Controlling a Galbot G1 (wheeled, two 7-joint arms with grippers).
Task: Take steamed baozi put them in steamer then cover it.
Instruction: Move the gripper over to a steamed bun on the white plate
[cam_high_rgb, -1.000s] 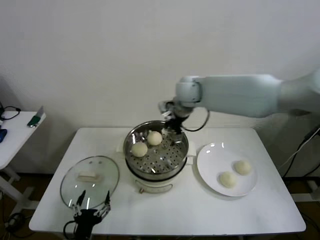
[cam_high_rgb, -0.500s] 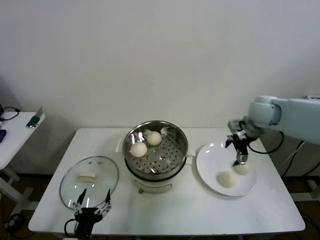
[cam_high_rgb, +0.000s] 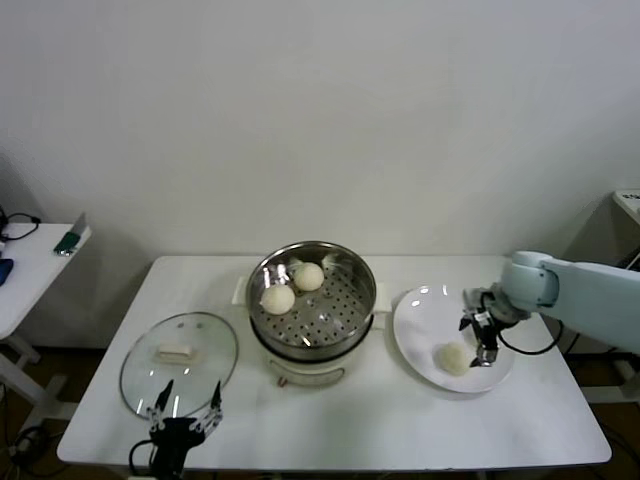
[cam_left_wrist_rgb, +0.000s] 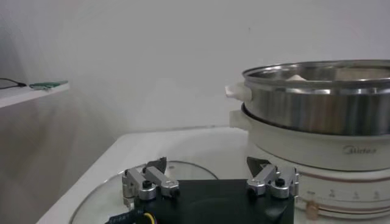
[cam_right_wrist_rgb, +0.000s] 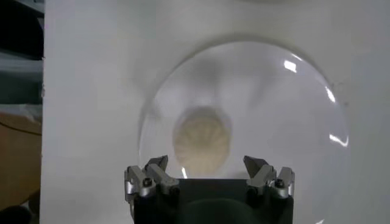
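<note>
The right gripper (cam_high_rgb: 484, 346) hangs wide open and empty over a baozi (cam_right_wrist_rgb: 202, 137) on the white plate (cam_high_rgb: 420, 310), right of the steamer (cam_high_rgb: 312, 295), apparently lining up a grasp. Two buns (cam_high_rgb: 277, 298) lie inside the steamer. The left gripper (cam_high_rgb: 182, 415), also open, waits by the glass lid (cam_high_rgb: 180, 358).

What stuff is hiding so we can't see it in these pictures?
- Second bun on the plate: in the head view the right gripper covers it; only one bun shows clearly.
- Buns in the steamer: the left wrist view sees only its wall and the top of one bun.
- Lid: the left gripper hides its near rim in the head view.
</note>
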